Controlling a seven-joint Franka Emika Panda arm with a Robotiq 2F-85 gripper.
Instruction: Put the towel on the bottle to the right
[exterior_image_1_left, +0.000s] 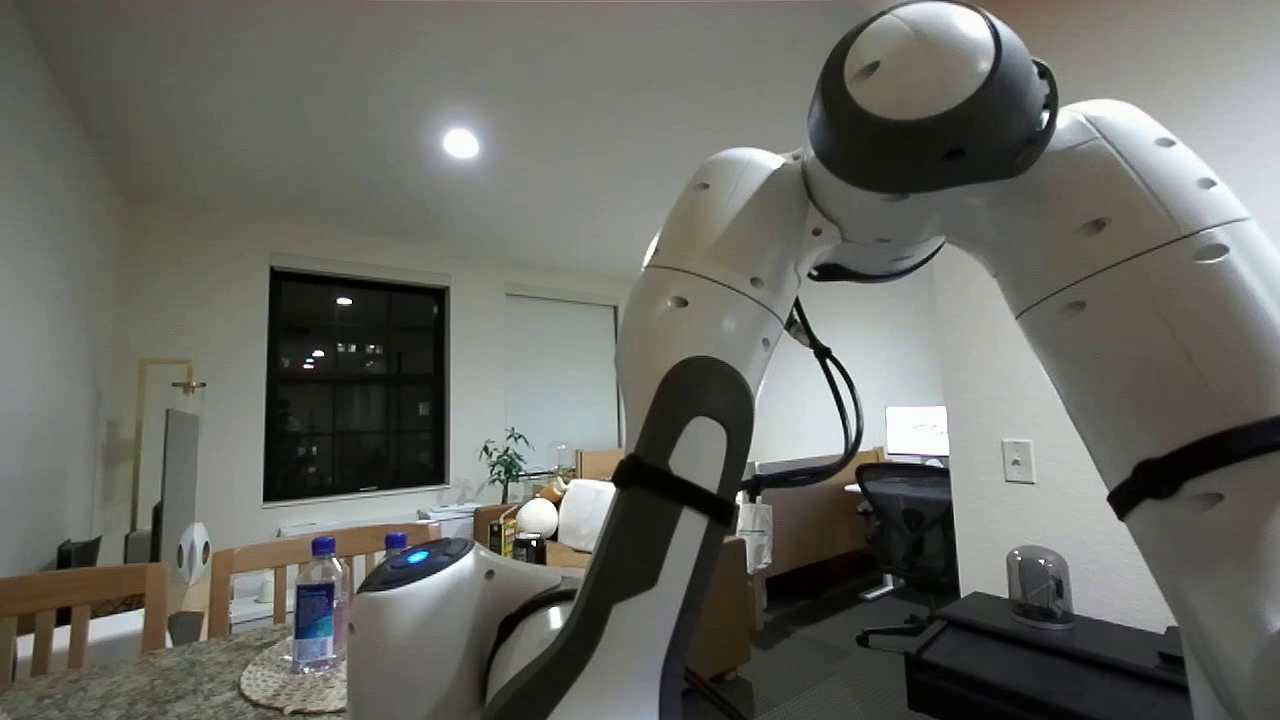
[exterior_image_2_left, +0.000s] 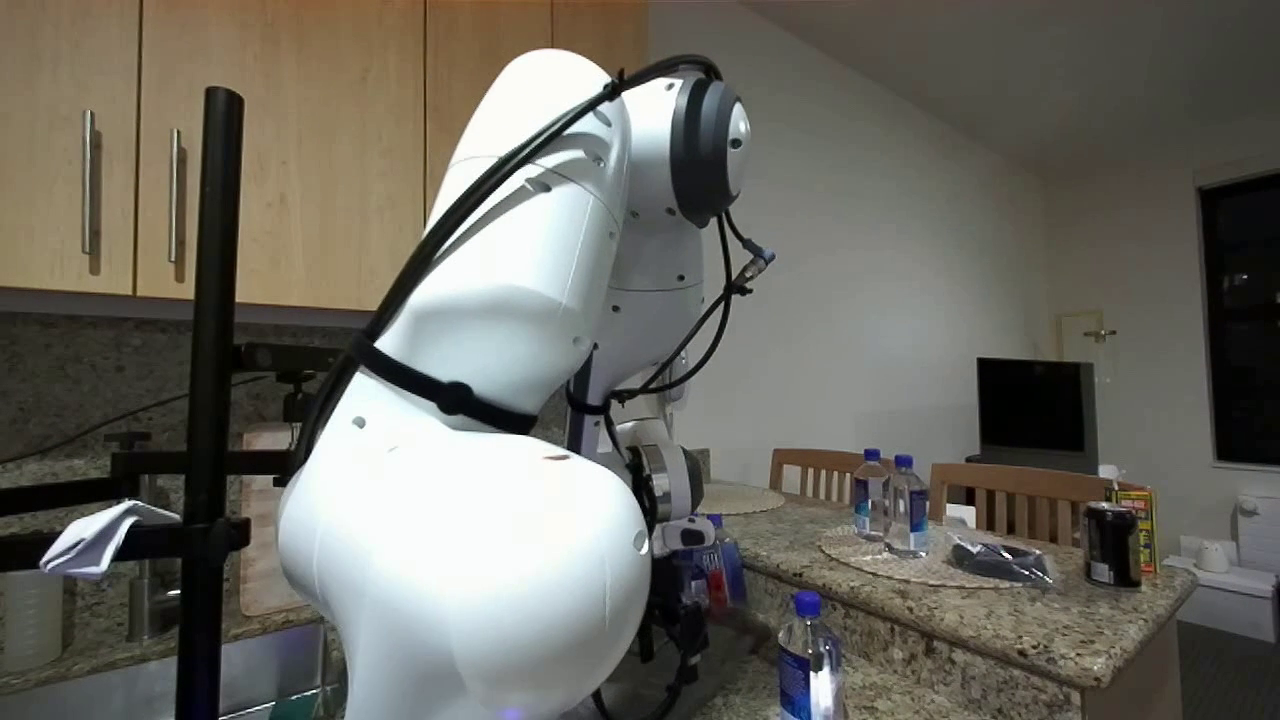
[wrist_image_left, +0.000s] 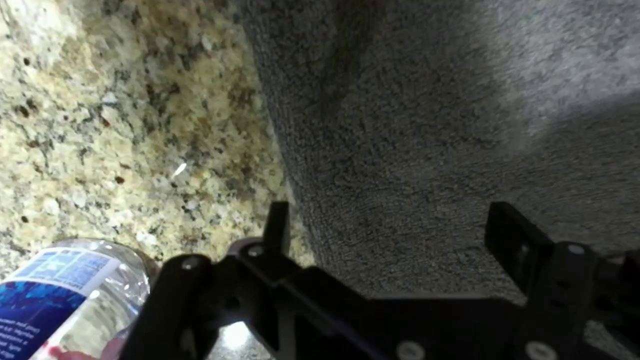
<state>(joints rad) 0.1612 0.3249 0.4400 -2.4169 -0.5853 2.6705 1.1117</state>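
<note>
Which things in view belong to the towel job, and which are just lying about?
Belong to the job:
grey towel
tool, open at the towel's edge
nearer bottle and partly hidden bottle in an exterior view; I cannot tell which is meant

Just lying about:
pair of bottles on a woven mat
black can
clear plastic bag

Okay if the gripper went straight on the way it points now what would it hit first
Probably the gray towel: in the wrist view the open gripper faces it. One finger lines up near the towel's edge, so might touch the granite counter instead; depth is unclear.
</note>
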